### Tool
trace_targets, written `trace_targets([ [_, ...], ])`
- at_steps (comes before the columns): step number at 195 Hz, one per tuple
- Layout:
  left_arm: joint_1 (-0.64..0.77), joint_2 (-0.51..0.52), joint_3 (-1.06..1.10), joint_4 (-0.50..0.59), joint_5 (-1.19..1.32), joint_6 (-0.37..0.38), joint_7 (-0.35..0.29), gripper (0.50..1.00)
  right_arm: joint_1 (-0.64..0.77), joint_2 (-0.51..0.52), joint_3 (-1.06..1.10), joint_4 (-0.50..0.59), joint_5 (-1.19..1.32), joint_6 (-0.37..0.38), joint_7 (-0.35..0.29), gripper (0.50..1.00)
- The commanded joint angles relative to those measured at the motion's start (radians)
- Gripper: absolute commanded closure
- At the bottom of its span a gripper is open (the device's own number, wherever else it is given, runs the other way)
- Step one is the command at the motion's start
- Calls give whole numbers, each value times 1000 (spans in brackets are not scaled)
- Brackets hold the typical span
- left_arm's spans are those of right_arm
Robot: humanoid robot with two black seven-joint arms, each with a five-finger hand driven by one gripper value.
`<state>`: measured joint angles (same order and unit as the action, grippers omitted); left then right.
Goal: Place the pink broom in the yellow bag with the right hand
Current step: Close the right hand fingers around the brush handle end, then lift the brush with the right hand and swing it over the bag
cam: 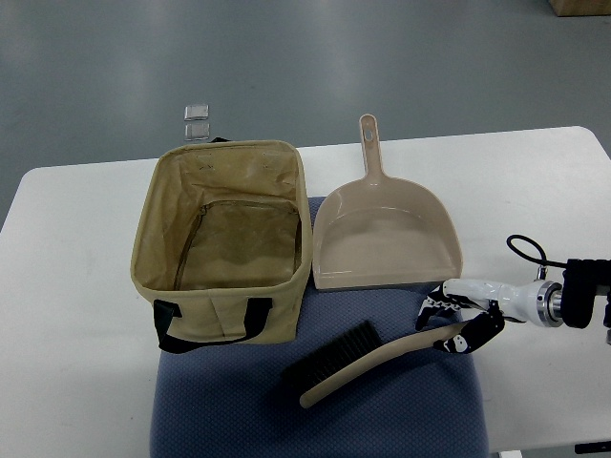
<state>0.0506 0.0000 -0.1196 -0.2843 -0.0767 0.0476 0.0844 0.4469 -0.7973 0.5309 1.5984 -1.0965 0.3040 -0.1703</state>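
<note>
The pink broom [368, 364], a hand brush with dark bristles and a pale pinkish-beige handle, lies slanted on a blue mat [401, 420] near the table's front. My right hand [456, 326] comes in from the right and its fingers [464, 342] are curled around the handle's right end. The yellow bag [153, 286], a tan fabric tote with black straps, stands open and upright to the left of the broom. Its inside looks empty.
A beige dustpan [387, 234] lies just right of the bag, handle pointing away from me. The white table [76, 315] reaches both sides. Two small clear blocks [197, 122] sit beyond the bag at the far edge. A black cable [527, 250] loops above my right wrist.
</note>
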Motion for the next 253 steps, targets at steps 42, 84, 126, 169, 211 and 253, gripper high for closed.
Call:
trace_targets([
  [42, 2, 0, 0, -1, 0, 0, 1, 500, -23, 1, 0, -8, -23, 1, 3, 879],
  [84, 2, 0, 0, -1, 0, 0, 0, 500, -20, -5, 6, -8, -28, 0, 3, 993],
  [126, 3, 0, 0, -1, 0, 0, 0, 500, -2, -20, 23, -8, -19, 0, 3, 1000],
  [169, 3, 0, 0, -1, 0, 0, 0, 500, 49, -77, 26, 0, -5, 4, 14, 1000],
  [211, 3, 0, 2, -4, 0, 0, 0, 500, 118, -161, 55, 20, 20, 30, 26, 1000],
  [253, 3, 0, 3, -6, 0, 0, 0, 500, 165, -224, 139, 29, 52, 99, 32, 1000],
])
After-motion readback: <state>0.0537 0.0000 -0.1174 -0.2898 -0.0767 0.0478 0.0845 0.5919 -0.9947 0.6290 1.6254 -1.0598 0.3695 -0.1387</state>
